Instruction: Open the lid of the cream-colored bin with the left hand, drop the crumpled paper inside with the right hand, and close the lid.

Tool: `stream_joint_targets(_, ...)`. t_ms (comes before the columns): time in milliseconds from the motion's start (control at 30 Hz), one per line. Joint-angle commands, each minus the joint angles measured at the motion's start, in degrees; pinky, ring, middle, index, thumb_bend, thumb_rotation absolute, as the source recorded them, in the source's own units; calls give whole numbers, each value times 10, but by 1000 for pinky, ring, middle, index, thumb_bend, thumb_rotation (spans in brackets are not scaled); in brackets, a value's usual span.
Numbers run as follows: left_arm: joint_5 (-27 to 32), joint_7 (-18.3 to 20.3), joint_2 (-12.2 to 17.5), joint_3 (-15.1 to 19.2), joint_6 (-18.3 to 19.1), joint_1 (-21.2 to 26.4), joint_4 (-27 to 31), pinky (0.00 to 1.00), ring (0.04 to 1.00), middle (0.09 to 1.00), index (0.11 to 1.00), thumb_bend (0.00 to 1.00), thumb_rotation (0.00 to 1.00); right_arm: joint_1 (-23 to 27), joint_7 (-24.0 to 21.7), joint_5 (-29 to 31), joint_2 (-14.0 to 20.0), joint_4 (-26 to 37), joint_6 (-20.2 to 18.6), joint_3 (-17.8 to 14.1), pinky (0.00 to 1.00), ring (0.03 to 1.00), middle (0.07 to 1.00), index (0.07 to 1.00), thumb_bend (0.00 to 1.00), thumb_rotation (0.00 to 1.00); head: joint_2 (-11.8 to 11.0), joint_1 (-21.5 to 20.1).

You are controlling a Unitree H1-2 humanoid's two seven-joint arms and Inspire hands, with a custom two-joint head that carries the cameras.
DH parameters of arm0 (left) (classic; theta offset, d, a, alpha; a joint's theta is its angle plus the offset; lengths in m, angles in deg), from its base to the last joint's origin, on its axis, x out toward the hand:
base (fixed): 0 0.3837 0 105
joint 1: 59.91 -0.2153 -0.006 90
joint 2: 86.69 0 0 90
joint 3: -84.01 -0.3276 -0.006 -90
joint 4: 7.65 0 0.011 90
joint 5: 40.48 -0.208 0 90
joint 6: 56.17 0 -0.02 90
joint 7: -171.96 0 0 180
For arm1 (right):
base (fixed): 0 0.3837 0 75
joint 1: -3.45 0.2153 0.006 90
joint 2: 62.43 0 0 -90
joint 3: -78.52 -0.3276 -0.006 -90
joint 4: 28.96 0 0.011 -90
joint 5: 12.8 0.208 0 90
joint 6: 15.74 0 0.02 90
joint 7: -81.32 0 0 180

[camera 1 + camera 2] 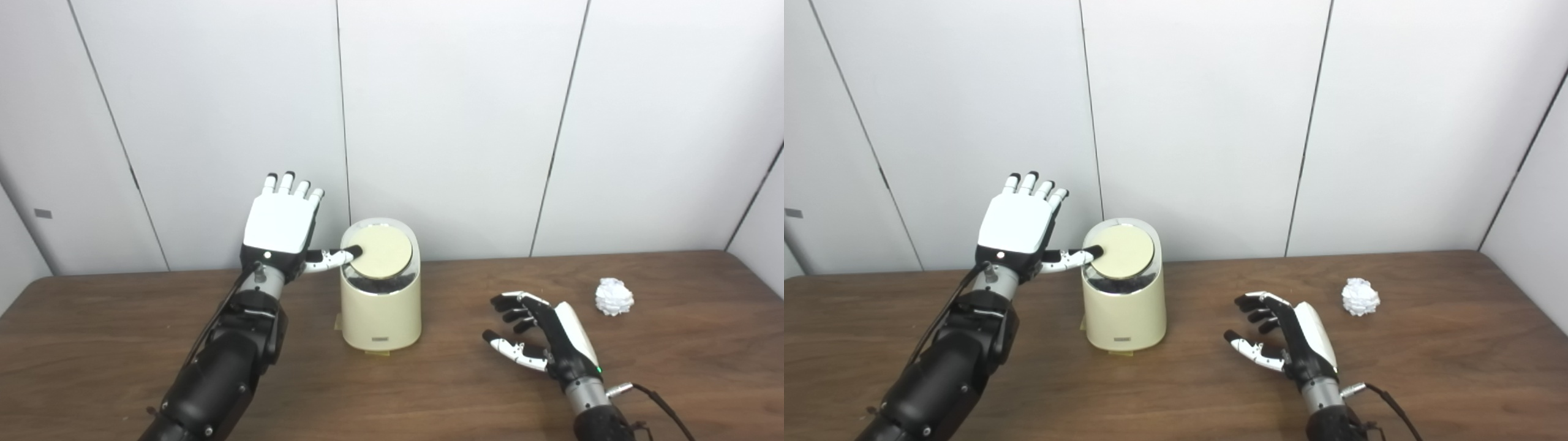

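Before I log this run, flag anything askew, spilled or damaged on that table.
Nothing stands out. The cream bin stands upright with its lid tilted open under the left hand thumb. The crumpled paper lies whole on the table, beyond the open right hand.

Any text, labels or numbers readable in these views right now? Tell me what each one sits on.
Nothing legible.
Small dark label low on the front of the cream-colored cylindrical plastic bin: too small and blurred to read.
Small grey tag on the white wall panel at far left: no readable text.
No markings visible on the crumpled white paper ball.
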Motion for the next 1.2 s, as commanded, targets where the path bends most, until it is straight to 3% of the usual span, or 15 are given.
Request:
stream_joint_targets(0,10,-18,-2,19,9,42,22,1000,989,932,915,842,1000,20,-1,-1,3,2,5,0,554,654,688,665,315,298,0,0)
stream_joint_targets(200,31,0,-8,45,28,54,30,1000,990,936,910,844,1000,22,2,-2,3,-3,11,1,533,634,672,661,313,276,-2,1)
stream_joint_targets(667,81,-20,1,91,34,76,44,1000,987,916,902,799,1000,22,0,2,3,-5,10,-1,568,664,694,668,319,305,-3,0)
stream_joint_targets(800,97,-25,4,101,30,73,48,1000,983,920,909,794,1000,21,0,2,5,-7,15,0,558,650,681,664,312,262,-3,-1)
stream_joint_targets(933,125,-62,14,114,-6,43,80,1000,951,889,871,666,1000,18,2,-7,7,8,6,-1,572,664,692,670,315,314,-1,5)
stream_joint_targets(1033,176,-93,16,135,-58,-1,126,975,836,785,778,501,928,23,29,-33,8,30,10,-5,486,602,674,658,379,269,1,3)
stream_joint_targets(1100,204,-96,17,146,-82,-30,151,850,764,729,730,421,776,26,33,-41,8,50,7,-11,442,565,677,664,453,232,2,3)
stream_joint_targets(1167,232,-109,20,155,-118,-60,161,731,732,708,711,377,724,28,27,-49,12,71,0,-13,443,568,688,672,504,218,3,3)
